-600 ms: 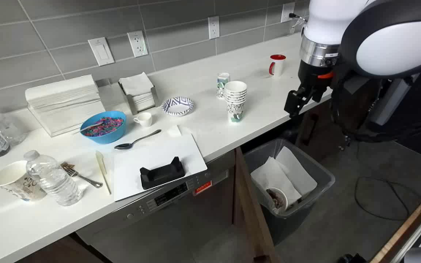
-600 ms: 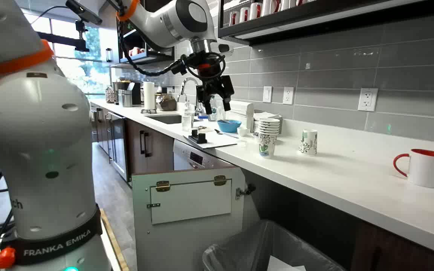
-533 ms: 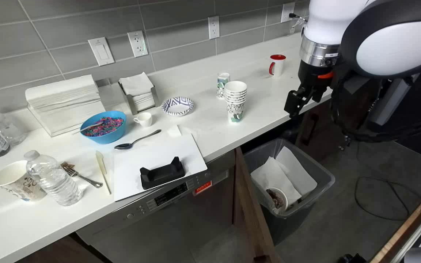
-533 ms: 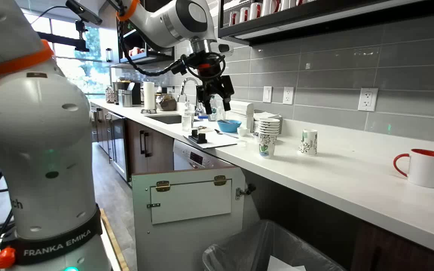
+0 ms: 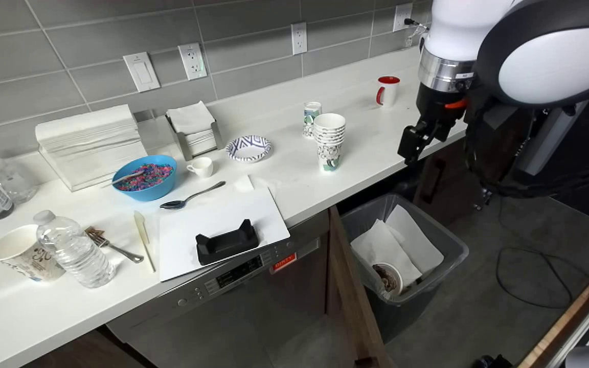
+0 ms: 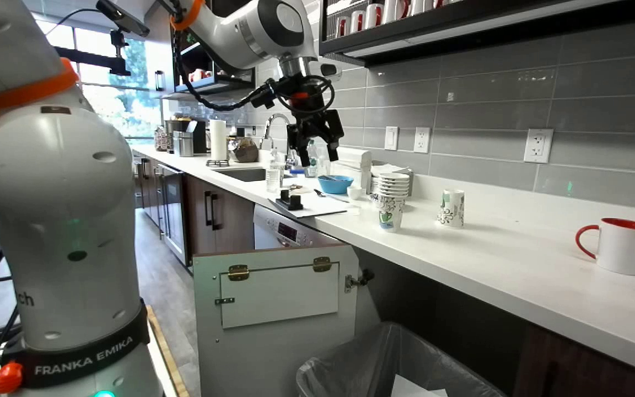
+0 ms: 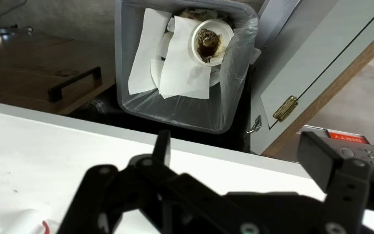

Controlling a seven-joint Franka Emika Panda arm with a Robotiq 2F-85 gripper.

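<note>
My gripper (image 7: 239, 152) is open, its black fingers spread wide with nothing between them. In an exterior view the gripper (image 5: 424, 140) hangs above the counter's front edge, apart from everything. Below it, a grey lined bin (image 7: 174, 113) holds white paper sheets (image 7: 187, 65) and a white cup (image 7: 227, 31) with brown residue. A stack of patterned paper cups (image 5: 329, 145) stands on the counter, with a similar single cup (image 5: 311, 120) behind it. A white mug with red interior (image 6: 623, 245) stands further along; part of the mug (image 7: 24, 222) shows in the wrist view's lower left corner.
An open cabinet door (image 6: 279, 309) juts out beside the bin. On the counter (image 5: 294, 186) are a blue bowl (image 5: 157, 191), a small white cup (image 5: 202, 167), a patterned plate (image 5: 248, 149), a spoon (image 5: 192, 196), a black holder (image 5: 227, 244) on a white board, and a water bottle (image 5: 77, 250).
The wrist and its cable loop have shifted and turned very slightly. The gripper stays open, and the things on the counter have not moved.
</note>
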